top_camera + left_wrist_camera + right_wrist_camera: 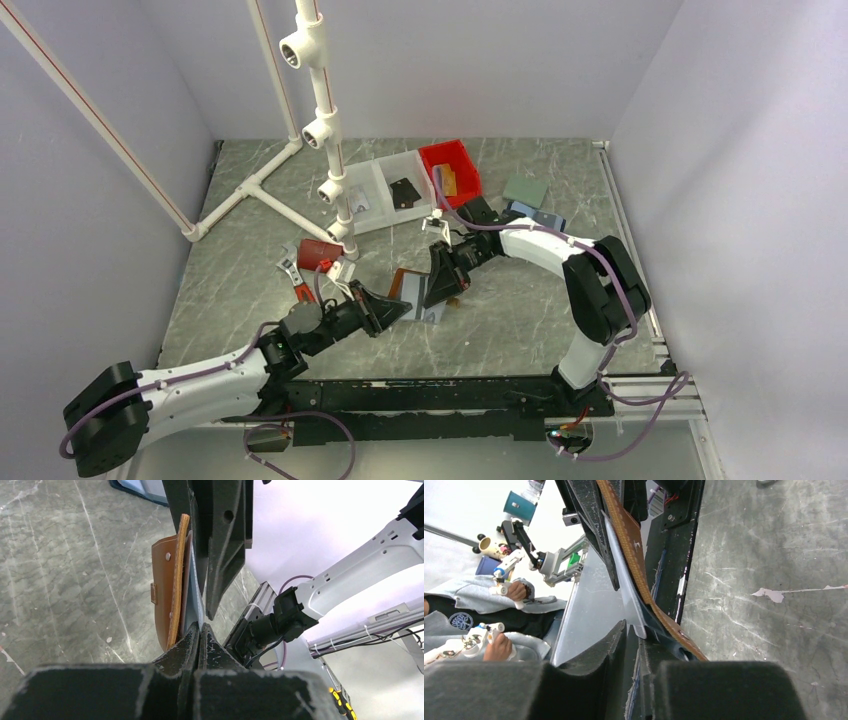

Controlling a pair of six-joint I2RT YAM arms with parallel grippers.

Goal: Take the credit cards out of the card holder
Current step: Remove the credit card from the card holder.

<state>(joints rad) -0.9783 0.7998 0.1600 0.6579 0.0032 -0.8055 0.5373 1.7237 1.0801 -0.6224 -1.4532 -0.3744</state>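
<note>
The brown leather card holder (pixel 406 282) is held up off the table between both grippers, with its pale blue inner panel turned toward the right arm. My left gripper (pixel 399 309) is shut on its near edge. In the left wrist view (pixel 200 626) the tips pinch a thin pale blue-grey sheet beside the brown leather (pixel 165 580). I cannot tell whether that sheet is a panel or a card. My right gripper (pixel 441 288) is closing on the far side. In the right wrist view (pixel 636 630) a frayed blue strip on the table's edge shows between the tips, behind a pale grey sheet (pixel 624 590) and the leather (pixel 630 547).
A white pipe frame (pixel 322 110) stands at the back left. Behind the grippers are a clear tray (pixel 372 190) holding a small black flat piece (pixel 403 192), and a red bin (pixel 452 160). A dark red box (pixel 318 250) and a wrench (pixel 289 272) lie left. A blue case (pixel 540 216) lies right.
</note>
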